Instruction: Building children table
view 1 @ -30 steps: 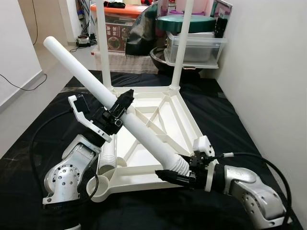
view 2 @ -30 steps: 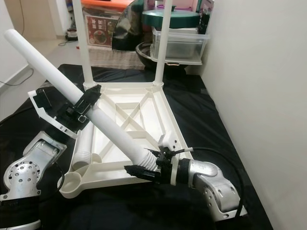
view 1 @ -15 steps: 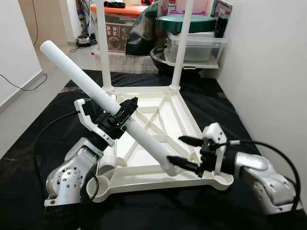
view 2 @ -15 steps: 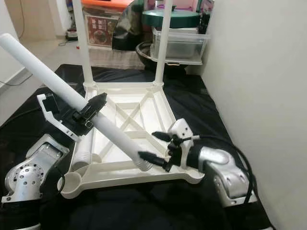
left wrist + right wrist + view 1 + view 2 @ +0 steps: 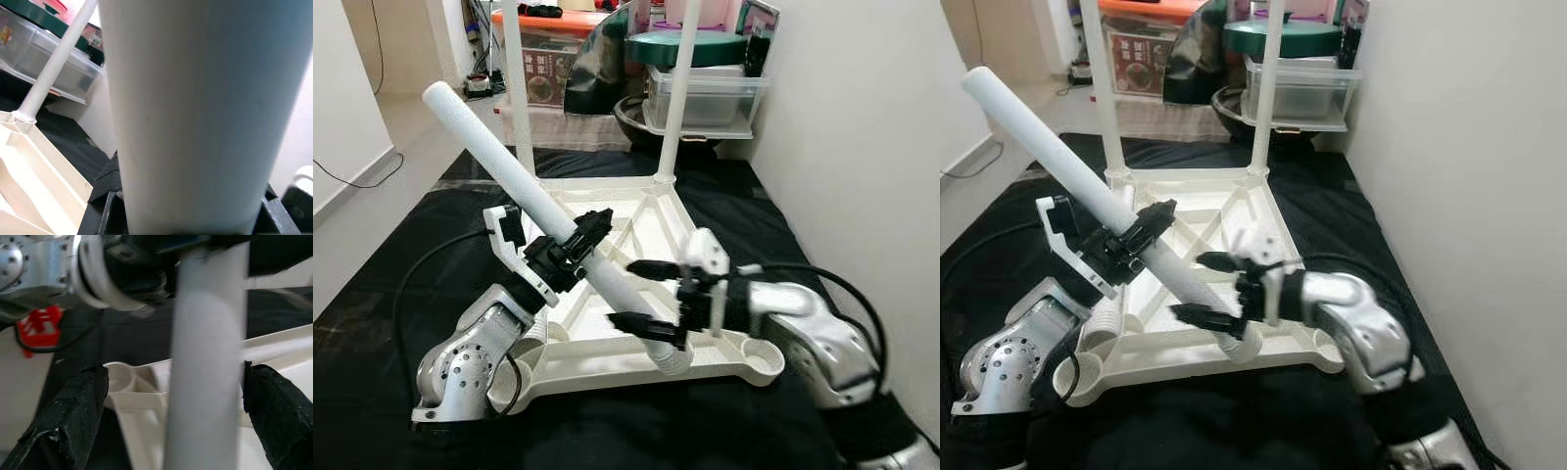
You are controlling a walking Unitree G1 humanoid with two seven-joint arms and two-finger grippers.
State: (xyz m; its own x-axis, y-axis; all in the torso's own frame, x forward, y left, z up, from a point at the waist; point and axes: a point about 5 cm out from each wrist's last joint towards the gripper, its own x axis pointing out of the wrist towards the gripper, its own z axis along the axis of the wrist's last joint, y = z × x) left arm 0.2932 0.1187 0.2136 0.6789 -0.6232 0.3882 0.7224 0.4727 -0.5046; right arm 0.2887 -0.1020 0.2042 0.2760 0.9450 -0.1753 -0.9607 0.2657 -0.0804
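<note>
An upside-down white table (image 5: 651, 220) lies on a black mat (image 5: 401, 294), two legs already standing upright at its far corners. The left hand (image 5: 592, 227) is clamped around a loose white leg (image 5: 524, 191), which slants over the table with its ribbed lower end above the near edge. The right hand (image 5: 644, 296), over the table's near half, has its fingers spread wide on either side of that leg's lower part, not closed on it.

A black cloth (image 5: 401, 294) spread over the floor, a white wall (image 5: 862, 147) on the right, a clear plastic box (image 5: 705, 98) at the back, a green round lid (image 5: 690, 44) on top of it, an orange bin (image 5: 553, 20) further back
</note>
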